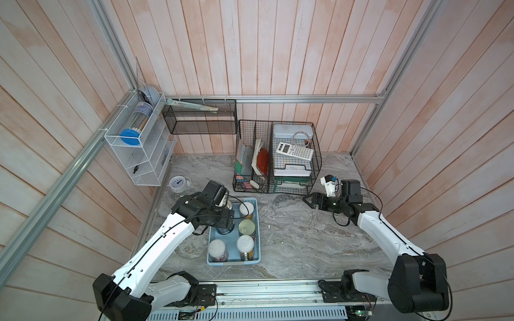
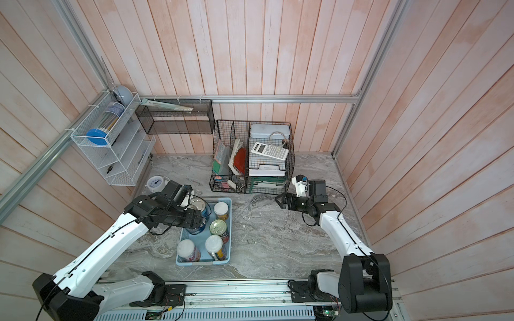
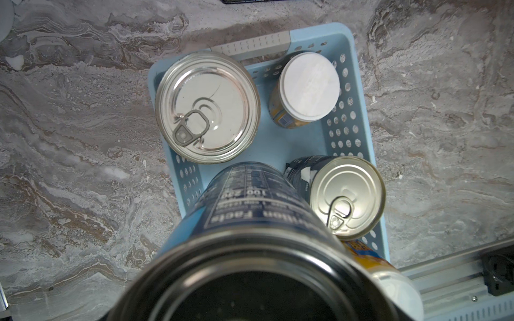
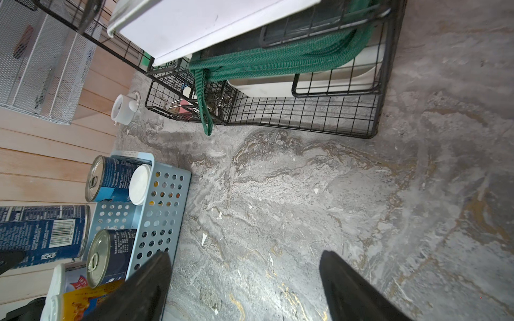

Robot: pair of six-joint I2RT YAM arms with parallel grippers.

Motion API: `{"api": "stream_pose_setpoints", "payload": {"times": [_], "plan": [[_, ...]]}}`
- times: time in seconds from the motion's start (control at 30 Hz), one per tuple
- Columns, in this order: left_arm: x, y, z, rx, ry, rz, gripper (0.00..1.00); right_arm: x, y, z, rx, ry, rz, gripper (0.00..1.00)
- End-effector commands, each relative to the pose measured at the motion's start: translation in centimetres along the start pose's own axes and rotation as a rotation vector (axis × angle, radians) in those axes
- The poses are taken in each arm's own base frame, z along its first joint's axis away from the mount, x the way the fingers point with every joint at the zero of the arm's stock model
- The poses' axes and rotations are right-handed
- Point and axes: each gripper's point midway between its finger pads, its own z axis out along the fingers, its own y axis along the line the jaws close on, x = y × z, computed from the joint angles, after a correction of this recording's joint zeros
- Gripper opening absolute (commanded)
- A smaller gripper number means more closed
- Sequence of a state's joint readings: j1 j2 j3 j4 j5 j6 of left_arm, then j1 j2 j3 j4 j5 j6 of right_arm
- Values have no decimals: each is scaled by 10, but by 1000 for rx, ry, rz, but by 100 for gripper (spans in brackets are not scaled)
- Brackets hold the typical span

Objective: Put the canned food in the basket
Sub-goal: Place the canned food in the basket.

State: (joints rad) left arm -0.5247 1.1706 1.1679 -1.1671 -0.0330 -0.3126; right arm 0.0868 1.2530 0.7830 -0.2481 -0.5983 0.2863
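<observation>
The light blue basket [image 1: 233, 263] [image 2: 203, 263] [image 3: 281, 144] [image 4: 164, 211] sits on the marble top left of centre. Several cans and white-lidded jars stand upright in it, among them a pull-tab can [image 3: 207, 107] [image 1: 247, 226] and a white-lidded jar [image 3: 309, 84] [image 1: 247, 208]. My left gripper [image 1: 226, 219] [image 2: 199, 221] is shut on a dark blue-labelled can [image 3: 250, 211] [image 4: 41, 233] [image 1: 225, 230]. That can hangs upright over the basket's left side, its base level with the other lids. It hides the left fingers in the wrist view. My right gripper [image 1: 307, 200] [image 4: 244, 278] is open and empty over bare table.
A black wire organiser [image 1: 278, 155] [image 4: 306, 116] with a calculator, books and trays stands at the back. A small white clock [image 1: 178, 184] sits beyond the basket. A white wire rack [image 1: 139, 144] and a black mesh shelf [image 1: 200, 119] hang on the walls.
</observation>
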Motion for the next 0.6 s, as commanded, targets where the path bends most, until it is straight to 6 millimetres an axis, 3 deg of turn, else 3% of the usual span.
{"api": "stream_pose_setpoints", "payload": {"times": [0.0, 0.27, 0.57], "plan": [[-18, -3, -11, 18, -85, -21, 56, 8, -4, 3, 16, 24, 0, 90], [-8, -3, 10, 13, -34, -20, 56, 10, -6, 5, 15, 27, 1, 90], [-10, 2, 37, -31, -12, -17, 56, 13, -7, 8, 17, 34, -2, 90]]}}
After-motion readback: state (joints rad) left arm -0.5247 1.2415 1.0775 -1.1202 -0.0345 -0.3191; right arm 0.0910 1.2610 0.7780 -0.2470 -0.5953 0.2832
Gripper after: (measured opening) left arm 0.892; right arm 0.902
